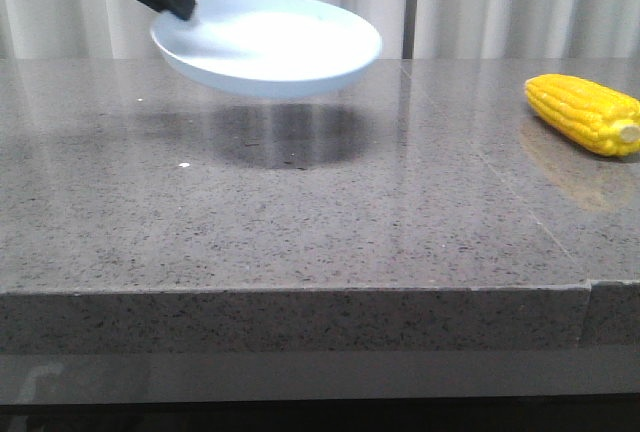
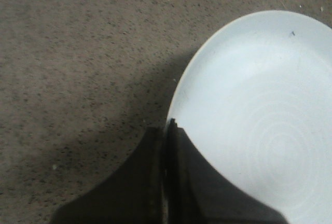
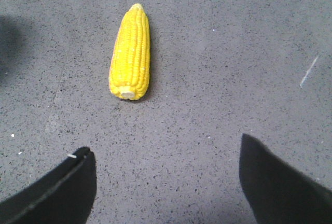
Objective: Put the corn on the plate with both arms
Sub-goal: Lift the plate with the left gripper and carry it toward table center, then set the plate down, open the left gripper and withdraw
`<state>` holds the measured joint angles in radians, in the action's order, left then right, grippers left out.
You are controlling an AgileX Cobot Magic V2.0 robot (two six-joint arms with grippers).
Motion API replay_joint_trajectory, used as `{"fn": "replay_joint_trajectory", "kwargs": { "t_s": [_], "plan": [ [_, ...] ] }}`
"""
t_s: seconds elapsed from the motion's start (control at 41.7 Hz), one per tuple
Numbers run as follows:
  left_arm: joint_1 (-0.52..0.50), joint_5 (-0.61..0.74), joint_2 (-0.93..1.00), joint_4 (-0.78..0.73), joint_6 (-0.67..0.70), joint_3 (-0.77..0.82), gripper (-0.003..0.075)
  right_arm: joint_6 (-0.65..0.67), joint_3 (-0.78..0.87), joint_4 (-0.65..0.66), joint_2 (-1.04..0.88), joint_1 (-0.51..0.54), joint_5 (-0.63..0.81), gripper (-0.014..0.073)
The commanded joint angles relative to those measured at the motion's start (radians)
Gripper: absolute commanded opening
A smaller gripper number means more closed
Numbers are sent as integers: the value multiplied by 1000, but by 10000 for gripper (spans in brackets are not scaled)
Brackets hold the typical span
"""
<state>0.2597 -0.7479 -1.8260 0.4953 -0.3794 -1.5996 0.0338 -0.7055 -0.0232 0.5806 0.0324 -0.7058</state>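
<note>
The pale blue-white plate (image 1: pixel 268 44) hangs in the air above the grey stone table, its shadow on the table below it. My left gripper (image 1: pixel 180 7) is shut on the plate's left rim and holds it up. In the left wrist view the plate (image 2: pixel 259 115) fills the right side and my left gripper (image 2: pixel 168 130) pinches its edge. The yellow corn (image 1: pixel 585 114) lies on the table at the far right. In the right wrist view the corn (image 3: pixel 130 53) lies ahead of my right gripper (image 3: pixel 166 154), which is open, empty and apart from it.
The grey speckled stone table (image 1: pixel 300 222) has a front edge close to the camera and a seam near its right end. White curtains (image 1: pixel 500 2) hang behind the table.
</note>
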Motion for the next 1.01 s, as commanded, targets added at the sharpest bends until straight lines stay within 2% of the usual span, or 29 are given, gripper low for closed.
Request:
{"fn": "replay_joint_trajectory", "kwargs": {
  "t_s": [0.0,0.384,0.432,0.504,0.624,0.696,0.768,0.888,0.984],
  "plan": [
    [28,56,8,36,0,-27,-20,-1,-35,-3,10,-5,66,594],
    [28,47,-66,25,0,-27,-11,-1,-35,-3,10,-5,66,594],
    [28,47,-66,25,0,-27,17,-1,-35,-3,10,-5,66,594],
    [28,41,-66,25,0,-29,113,-1,-35,-3,10,-5,66,594],
    [28,32,-66,11,0,-39,376,-1,-35,-3,10,-5,66,594],
    [28,11,-60,-11,0,-59,484,-1,-35,-3,10,-5,66,594],
    [28,-7,-39,-29,0,-74,524,-1,-35,-3,10,-5,66,594],
    [35,-18,34,-72,10,-77,522,-1,-35,-3,10,-5,66,594],
    [71,-51,98,-166,41,-77,520,-1,-35,-3,10,-5,66,594]
  ]
}}
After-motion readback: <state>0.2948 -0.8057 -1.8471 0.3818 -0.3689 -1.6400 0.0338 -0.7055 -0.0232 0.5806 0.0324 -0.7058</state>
